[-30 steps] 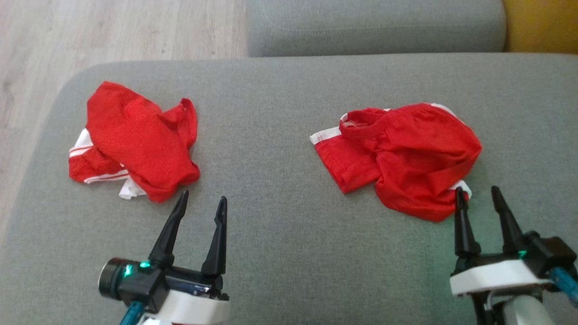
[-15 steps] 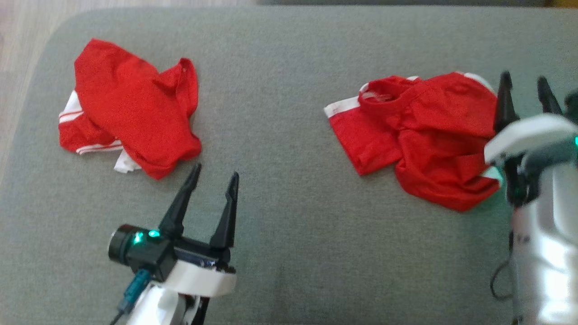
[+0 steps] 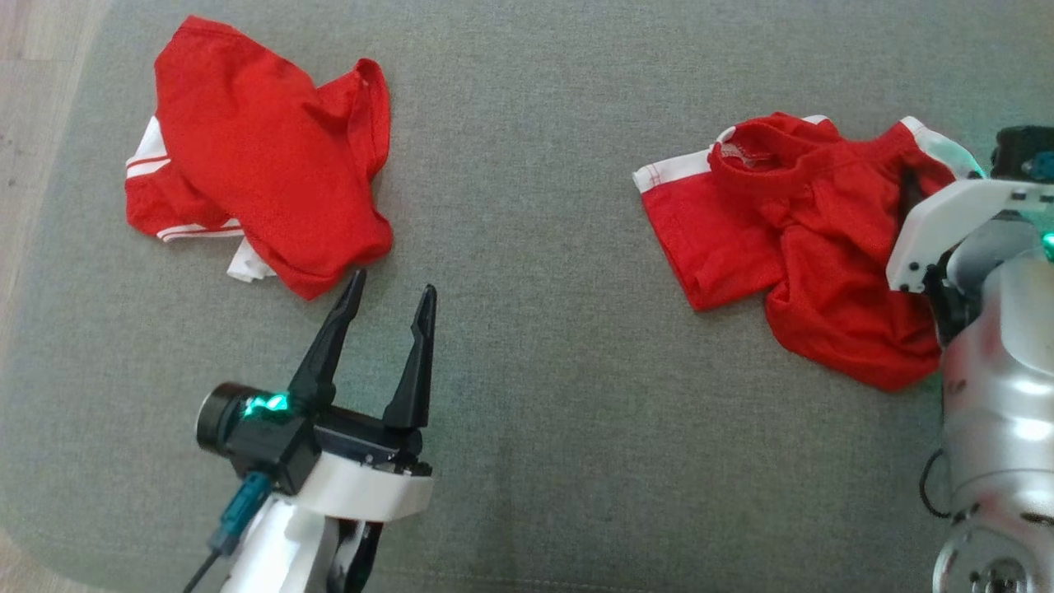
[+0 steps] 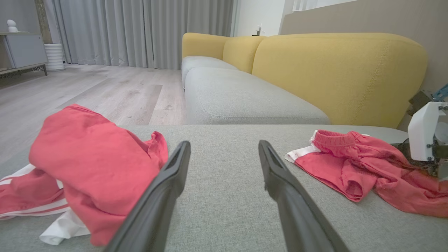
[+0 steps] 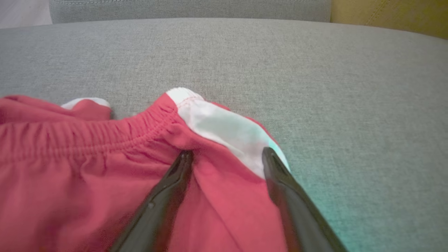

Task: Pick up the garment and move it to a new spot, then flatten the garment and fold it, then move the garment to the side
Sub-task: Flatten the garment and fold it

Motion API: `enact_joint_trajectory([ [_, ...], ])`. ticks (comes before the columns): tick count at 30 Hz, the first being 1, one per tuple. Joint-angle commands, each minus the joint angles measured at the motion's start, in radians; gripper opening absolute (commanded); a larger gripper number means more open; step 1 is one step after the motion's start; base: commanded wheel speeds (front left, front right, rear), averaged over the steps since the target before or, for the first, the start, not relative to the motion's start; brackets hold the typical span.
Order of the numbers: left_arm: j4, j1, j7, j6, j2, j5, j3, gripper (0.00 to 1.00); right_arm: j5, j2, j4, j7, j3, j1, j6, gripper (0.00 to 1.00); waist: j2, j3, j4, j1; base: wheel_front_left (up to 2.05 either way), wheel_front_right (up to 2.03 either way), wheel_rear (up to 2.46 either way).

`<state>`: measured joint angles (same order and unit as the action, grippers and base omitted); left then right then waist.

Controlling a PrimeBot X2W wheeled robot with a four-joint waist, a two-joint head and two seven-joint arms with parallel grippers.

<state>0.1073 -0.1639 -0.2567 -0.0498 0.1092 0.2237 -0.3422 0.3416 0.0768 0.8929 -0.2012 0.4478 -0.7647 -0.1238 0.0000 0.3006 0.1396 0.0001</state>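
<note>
Shorts point(image 5: 70, 182) under right gripper point(image 5: 225, 154), fingers parted astride the waistband, plain in its wrist view; left gripper point(image 3: 393, 284) parted too

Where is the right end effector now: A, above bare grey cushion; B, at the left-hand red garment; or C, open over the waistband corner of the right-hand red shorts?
C: the right end effector has its fingers spread around the white-striped waistband corner of the crumpled red fabric shorts.
</note>
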Motion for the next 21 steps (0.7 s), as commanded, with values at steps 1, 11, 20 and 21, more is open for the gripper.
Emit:
enact_joint_trajectory([
  [1,-0.033,-0.034,-0.005,-0.004,0.000,-0.013,0.044,1.00,0.009,0.000,-0.018,0.010,-0.016,-0.042,-0.007,1.00,0.0000,0.000,-0.001,-0.0001,0.00,0.00,0.00],
  [11,-0.025,-0.032,-0.005,-0.024,-0.017,-0.033,0.072,1.00,0.054,0.001,0.077,0.102,0.023,-0.094,-0.007,0.00,0.0000,-0.020,-0.017,-0.0001,0.00,0.00,0.00],
  [20,-0.027,0.010,-0.005,-0.030,-0.032,-0.036,0.104,1.00,0.080,0.056,0.013,0.336,0.089,-0.180,-0.007,0.00,0.0000,-0.120,-0.028,-0.0001,0.00,0.00,0.00],
  [21,-0.028,0.015,-0.005,-0.030,-0.033,-0.037,0.105,1.00,0.086,0.064,0.003,0.356,0.096,-0.194,-0.007,0.00,0.0000,-0.133,-0.025,-0.0001,0.00,0.00,0.00],
])
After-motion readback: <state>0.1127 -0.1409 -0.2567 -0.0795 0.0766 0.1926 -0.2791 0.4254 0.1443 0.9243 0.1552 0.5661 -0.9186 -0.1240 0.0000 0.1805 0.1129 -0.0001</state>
